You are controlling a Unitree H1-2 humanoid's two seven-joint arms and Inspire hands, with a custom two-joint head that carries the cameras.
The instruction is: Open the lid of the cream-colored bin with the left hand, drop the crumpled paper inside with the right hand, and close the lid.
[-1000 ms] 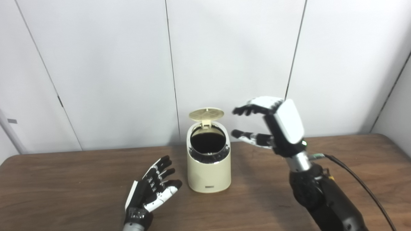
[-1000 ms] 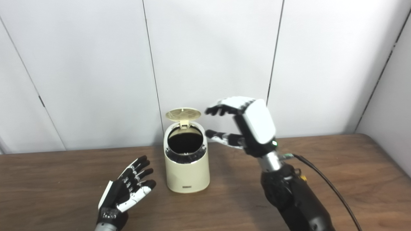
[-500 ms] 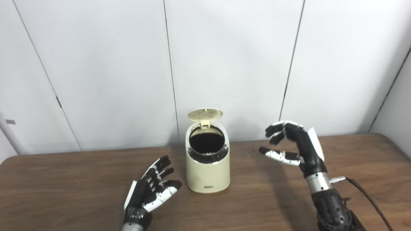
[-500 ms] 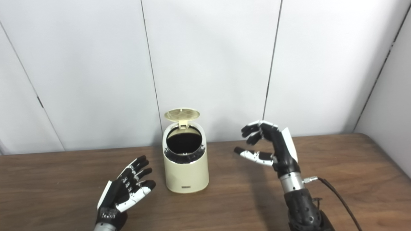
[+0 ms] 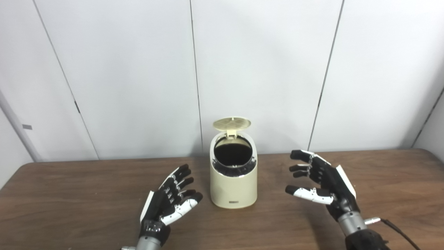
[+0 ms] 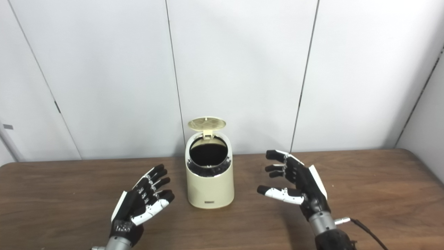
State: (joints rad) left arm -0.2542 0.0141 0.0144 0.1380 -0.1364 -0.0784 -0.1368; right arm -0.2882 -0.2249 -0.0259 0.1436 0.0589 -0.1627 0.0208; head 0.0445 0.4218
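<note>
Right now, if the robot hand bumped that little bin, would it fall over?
Maybe. The cream-colored bin looks like thin plastic and is taller than wide, so it is probably light and could slide or tip on the smooth wooden table. Its lid stands open on a small hinge, so a knock might flip it shut.

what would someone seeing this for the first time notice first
The cream-colored bin stands mid-table with its lid flipped up at the back, showing a dark round opening. On either side of it, a robot hand waits with fingers spread and empty: the left robot hand low by the bin's left, the right robot hand to its right. No crumpled paper is in sight.
</note>
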